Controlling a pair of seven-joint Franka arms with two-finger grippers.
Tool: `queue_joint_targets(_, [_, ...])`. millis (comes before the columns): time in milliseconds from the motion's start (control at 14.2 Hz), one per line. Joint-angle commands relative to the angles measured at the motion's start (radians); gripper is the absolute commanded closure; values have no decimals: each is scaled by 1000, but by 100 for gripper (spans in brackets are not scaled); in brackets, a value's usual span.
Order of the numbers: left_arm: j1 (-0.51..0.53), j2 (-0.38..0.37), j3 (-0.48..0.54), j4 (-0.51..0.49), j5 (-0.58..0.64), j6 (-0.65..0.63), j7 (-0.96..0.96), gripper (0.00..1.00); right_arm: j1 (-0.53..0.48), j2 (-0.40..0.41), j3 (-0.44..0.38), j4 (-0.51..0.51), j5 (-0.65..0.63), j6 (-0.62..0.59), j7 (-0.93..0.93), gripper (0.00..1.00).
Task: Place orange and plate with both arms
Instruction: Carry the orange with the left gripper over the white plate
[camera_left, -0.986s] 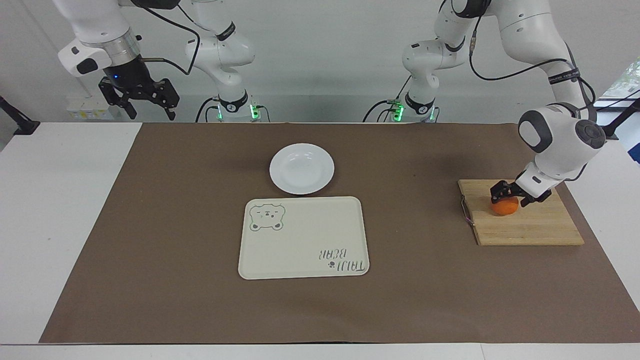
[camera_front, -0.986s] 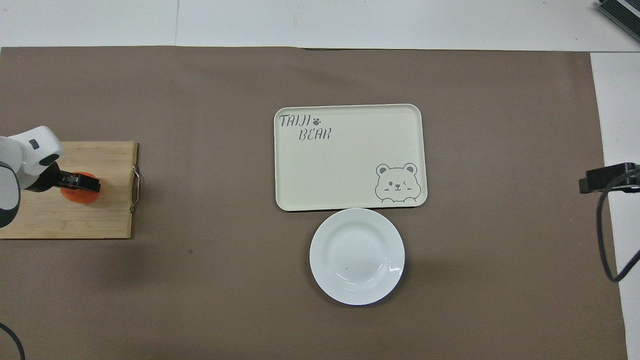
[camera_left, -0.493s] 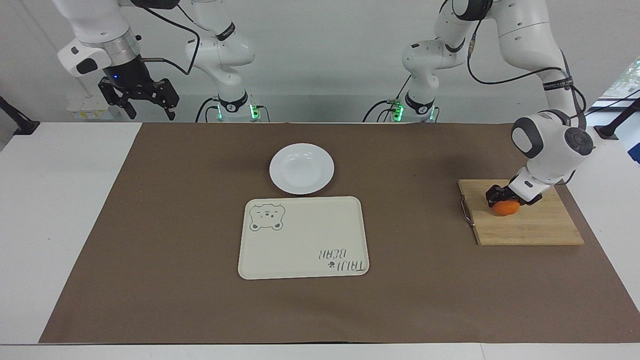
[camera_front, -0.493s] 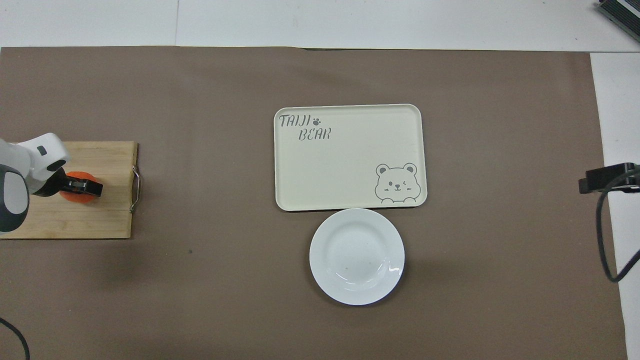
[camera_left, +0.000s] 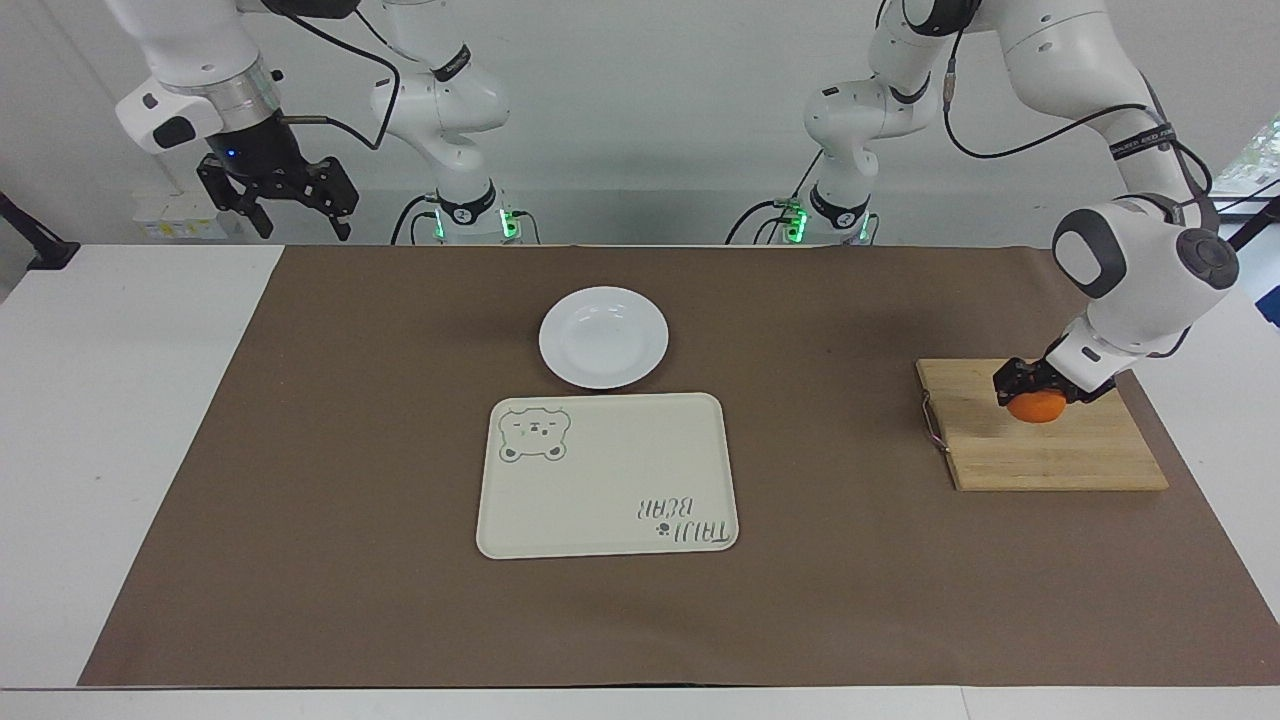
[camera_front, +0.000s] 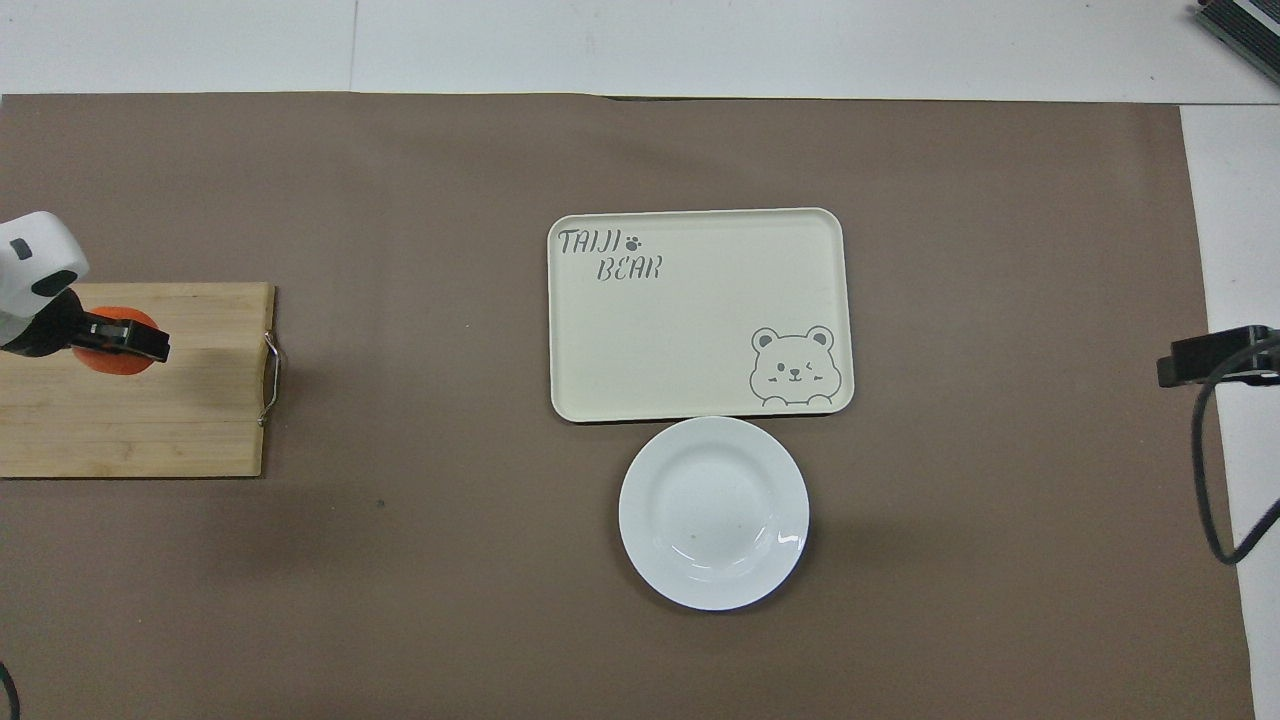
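I see my left claw (camera_left: 1035, 392) clamped on the orange (camera_left: 1037, 407), holding it just above the wooden board (camera_left: 1040, 450). The plate (camera_left: 603, 337) sits well apart from that board, mid-surface, touching the bear-print tray (camera_left: 607, 475) on its robot-side edge. My right claw (camera_left: 280, 205) waits raised — fingers spread, holding nothing — past the plate, at its own arm's end.

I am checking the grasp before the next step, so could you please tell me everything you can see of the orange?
The orange is a small, round, bright orange fruit with a smooth-looking skin. The left gripper is shut on it from above, its black fingers covering the top. It looks raised just off the wooden cutting board, though contact underneath cannot be ruled out. From overhead, a black finger crosses it and only part shows.
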Motion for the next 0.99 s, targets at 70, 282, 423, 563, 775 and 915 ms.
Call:
queue_joint_targets(70, [-65, -58, 4, 123, -3, -194, -131, 100, -3, 3, -1, 11, 5, -12, -21, 0])
queue_joint_targets(282, [-120, -113, 4, 174, 8, -300, -241, 100, -3, 3, -1, 11, 5, -14, -21, 0])
queue_joint_targets(423, [-171, -129, 4, 217, 23, -349, -301, 100, -3, 3, 0, 11, 6, -12, -21, 0])
queue_joint_targets(563, [-177, -136, 1, 263, 23, -386, -311, 100, -3, 3, 0, 11, 5, -14, -21, 0])
queue_joint_targets(775, [-192, -170, -14, 214, 20, -361, -340, 100, -3, 3, -1, 11, 6, -14, -21, 0])
queue_joint_targets(915, [-214, -179, -19, 200, 20, -350, -341, 100, -3, 3, -1, 11, 5, -12, -20, 0])
